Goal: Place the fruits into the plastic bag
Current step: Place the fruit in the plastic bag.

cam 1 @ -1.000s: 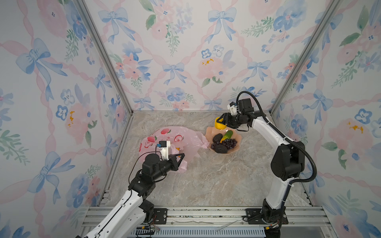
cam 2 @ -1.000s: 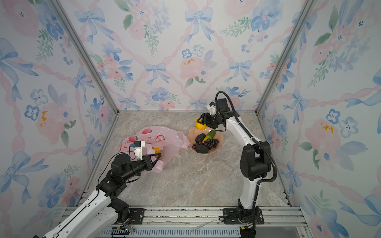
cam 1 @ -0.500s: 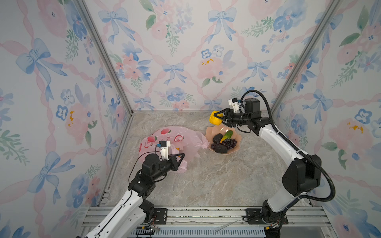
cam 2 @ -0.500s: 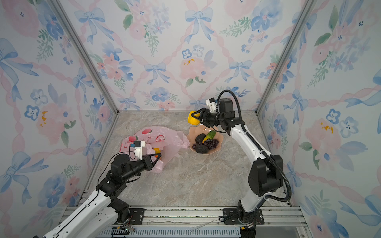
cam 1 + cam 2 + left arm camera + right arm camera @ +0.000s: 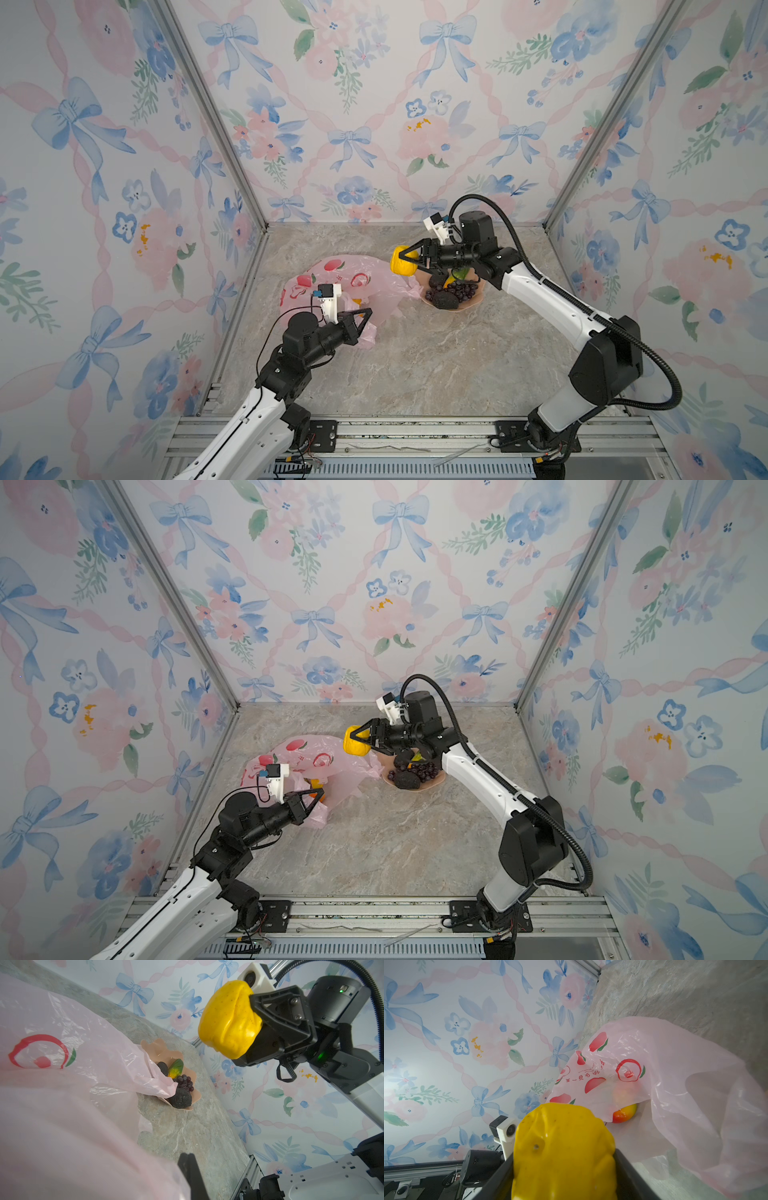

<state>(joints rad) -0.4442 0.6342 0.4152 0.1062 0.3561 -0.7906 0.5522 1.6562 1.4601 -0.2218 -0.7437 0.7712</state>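
The right gripper [image 5: 411,261] is clamped around the yellow fruit [image 5: 228,1020], which bulges out past the fingertips. The fruit hangs in the air, clear of the table [image 5: 415,365], just off the side of the peach scalloped dish [image 5: 473,302] that faces the plastic bag [image 5: 357,282]. From that position, the step in hand looks like the carry from dish to bag. The left gripper [image 5: 321,791] is pinched fully closed on the bag's thin film at its front edge. It appears to lift the upper layer so the mouth gapes toward the dish instead of lying flat. In the right wrist view the raised lip forms a low pocket, and a red-and-yellow mango [image 5: 625,1113] already lies just inside, under it. The dark purple grapes [image 5: 185,1082], black bumpy pieces [image 5: 180,1098] and a green piece [image 5: 176,1068] lie in the dish. Room is tight at the entrance. A loose corner of the bag drapes onto the dish rim, the opening is shallow, and the left gripper and its wrist camera [image 5: 328,291] stand at one side of it. The fruit will probably have to go in low and from the dish side. The table in front of both arms is bare, and the back wall [image 5: 374,124] is close behind the dish.
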